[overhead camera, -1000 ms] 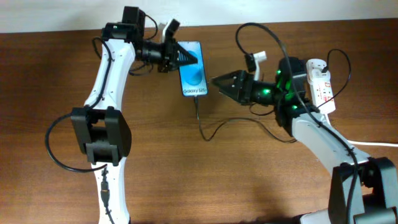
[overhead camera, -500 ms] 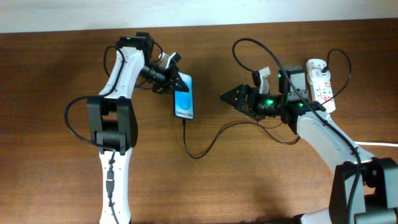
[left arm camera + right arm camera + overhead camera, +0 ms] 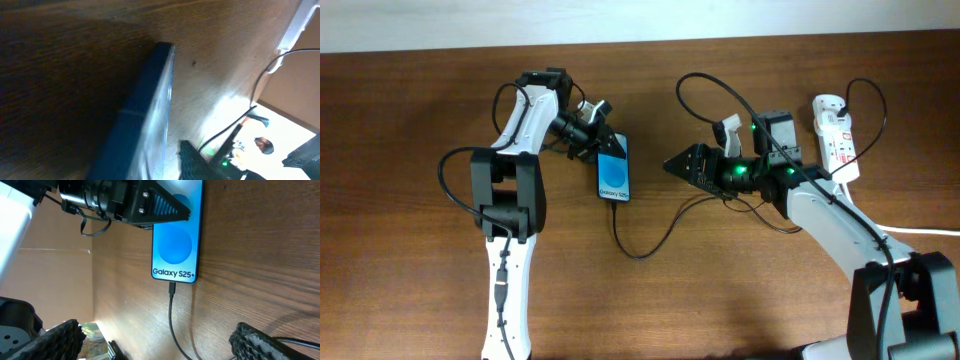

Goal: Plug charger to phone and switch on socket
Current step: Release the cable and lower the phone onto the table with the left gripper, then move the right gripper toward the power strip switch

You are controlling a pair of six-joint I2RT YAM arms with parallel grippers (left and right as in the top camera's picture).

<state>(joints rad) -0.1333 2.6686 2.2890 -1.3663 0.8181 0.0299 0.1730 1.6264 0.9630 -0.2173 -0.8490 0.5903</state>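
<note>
On the table (image 3: 420, 250), phone (image 3: 614, 178) lies partly under left gripper (image 3: 604, 146).

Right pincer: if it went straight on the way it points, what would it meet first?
Most likely the phone: the right pincer points left at it across bare table; height is unclear.

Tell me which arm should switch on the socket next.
Right. The charger is in the phone; the socket lies on the right arm's side, far from the left end effector at the phone.
</note>
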